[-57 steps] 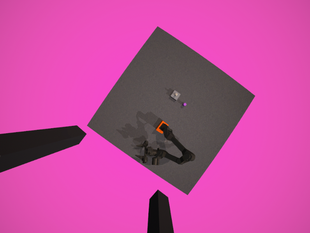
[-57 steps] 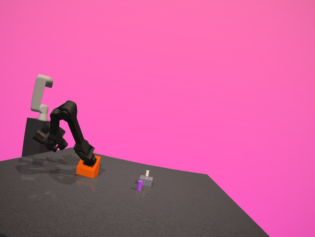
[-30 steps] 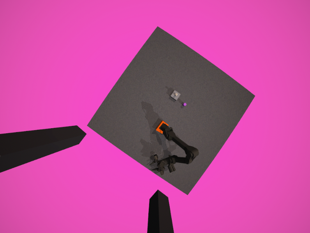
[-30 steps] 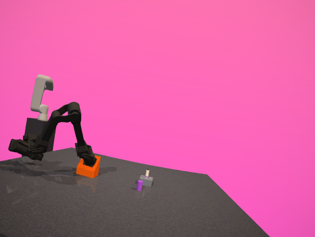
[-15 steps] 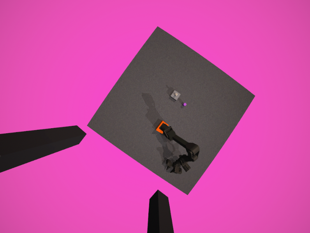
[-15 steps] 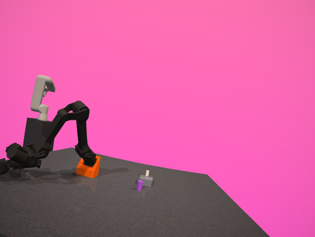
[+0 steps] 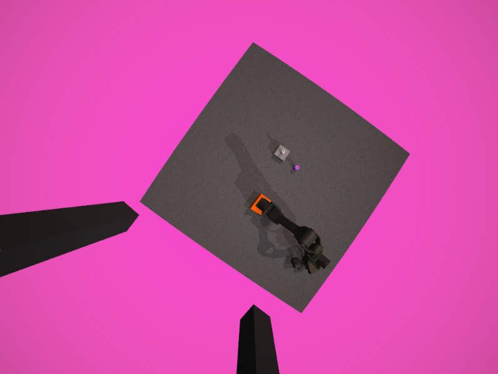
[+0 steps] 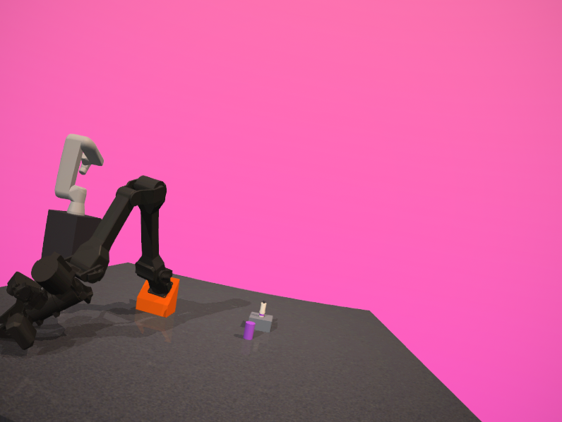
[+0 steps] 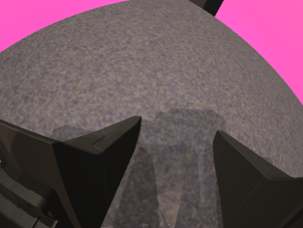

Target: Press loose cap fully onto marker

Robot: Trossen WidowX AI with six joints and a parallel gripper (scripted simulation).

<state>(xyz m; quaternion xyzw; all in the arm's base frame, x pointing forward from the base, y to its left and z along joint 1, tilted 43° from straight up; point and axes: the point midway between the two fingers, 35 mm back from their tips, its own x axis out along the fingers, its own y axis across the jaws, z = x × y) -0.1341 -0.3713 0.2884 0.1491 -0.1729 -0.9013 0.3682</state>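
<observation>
One purple cap [image 8: 248, 329] stands loose on the dark table [image 8: 318, 386], just beside the grey holder block [image 8: 262, 321] at its 7 o'clock in the exterior view, the marker [image 8: 262, 308] upright in the block. The gripper [image 9: 175, 166] hangs low and well apart, jaws half spread on nothing. The cap looks light, stiff and easily toppled; a grip across its mid-height seems safest.
</observation>
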